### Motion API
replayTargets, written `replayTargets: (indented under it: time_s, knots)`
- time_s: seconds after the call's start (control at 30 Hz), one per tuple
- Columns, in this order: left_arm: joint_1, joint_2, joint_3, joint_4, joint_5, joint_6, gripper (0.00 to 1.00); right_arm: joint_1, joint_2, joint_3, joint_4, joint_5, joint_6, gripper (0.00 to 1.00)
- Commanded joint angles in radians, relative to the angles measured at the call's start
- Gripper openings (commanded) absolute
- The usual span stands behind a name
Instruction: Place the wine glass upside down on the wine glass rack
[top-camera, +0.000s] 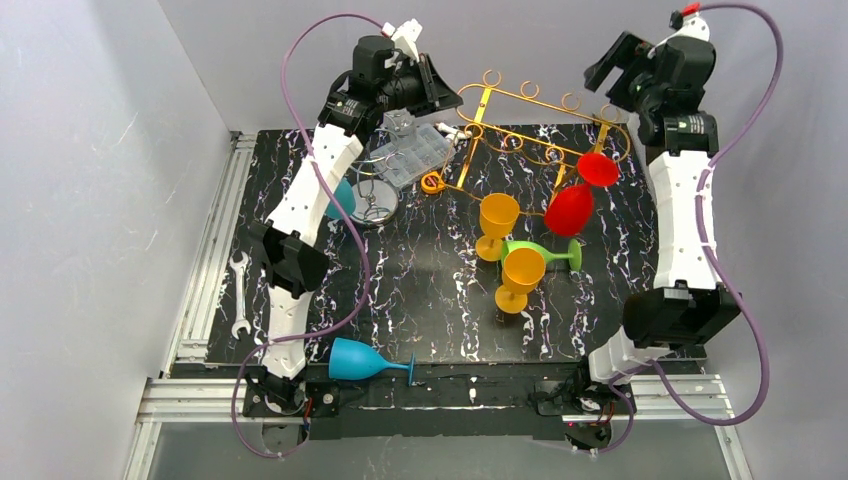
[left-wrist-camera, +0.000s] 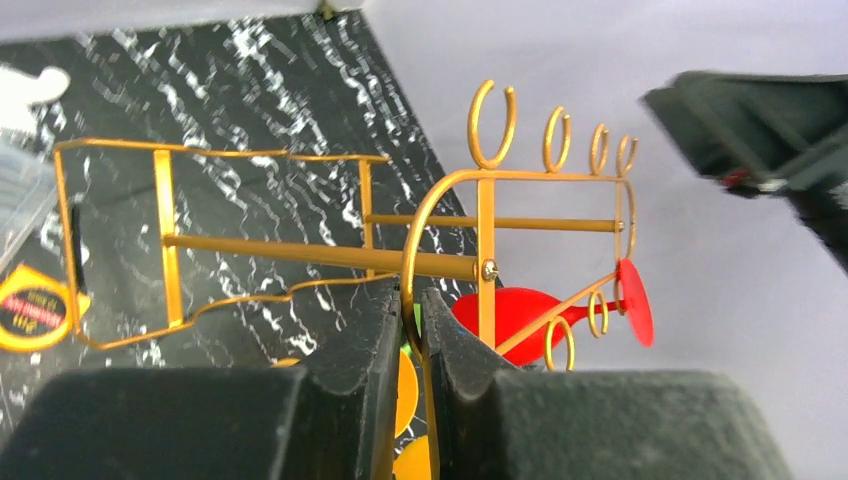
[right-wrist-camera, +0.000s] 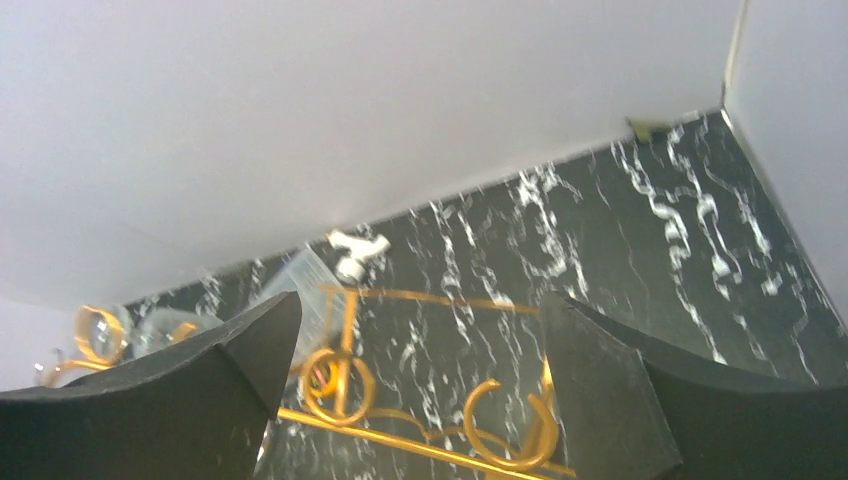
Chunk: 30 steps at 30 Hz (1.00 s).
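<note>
The left gripper (left-wrist-camera: 412, 296) has its black fingers pressed almost together on the curved end wire of the gold wire wine glass rack (left-wrist-camera: 300, 255), which runs down into the thin slit between them. The right gripper (right-wrist-camera: 418, 312) hangs above the rack's far end with its fingers spread wide and nothing between them.

A red plastic wine glass (top-camera: 570, 210) hangs upside down at the rack's right end, its round foot caught in the rails and its bowl below. On the black marbled table (top-camera: 420, 310), just in front of the rack, two orange wine glasses (top-camera: 498, 215) stand upright with a green wine glass (top-camera: 537, 250) lying on its side between them. A teal wine glass (top-camera: 356, 360) lies on its side at the near edge, beside the left arm's base.
</note>
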Motion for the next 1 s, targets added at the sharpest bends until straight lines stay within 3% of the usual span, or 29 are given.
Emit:
replayTargets:
  time_s: [0.0,0.13,0.37,0.5,0.63,0.67,0.7,0.83,0.97]
  knots:
    - [0.000,-0.084,-0.050,-0.065,-0.095,-0.088,0.00,0.000,0.072,0.172,0.010,-0.050,0.028,0.99]
    - [0.003,-0.086,-0.093,-0.070,-0.118,-0.109,0.00,0.020,0.050,0.180,0.005,-0.061,0.005,0.98]
    - [0.003,-0.048,-0.040,-0.059,-0.165,-0.135,0.00,0.064,-0.063,0.064,-0.054,0.135,-0.076,0.98]
    - [0.013,-0.018,-0.020,-0.044,-0.171,-0.123,0.00,0.064,-0.116,-0.029,-0.054,0.166,-0.086,0.99]
    - [0.028,0.003,-0.020,-0.007,-0.144,-0.117,0.27,0.063,-0.128,-0.070,-0.078,0.193,-0.084,0.92]
    - [0.033,0.009,-0.017,0.006,-0.135,-0.117,0.41,0.065,-0.133,-0.083,-0.074,0.201,-0.085,0.89]
    - [0.037,0.014,-0.011,0.015,-0.124,-0.114,0.47,0.064,-0.133,-0.087,-0.073,0.207,-0.086,0.87]
    - [0.054,0.008,-0.011,0.044,-0.073,-0.114,0.58,0.059,-0.092,-0.055,-0.081,0.200,-0.071,0.77]
    - [0.076,-0.041,-0.078,0.096,0.006,-0.115,0.62,0.053,-0.051,-0.039,-0.094,0.198,-0.052,0.72]
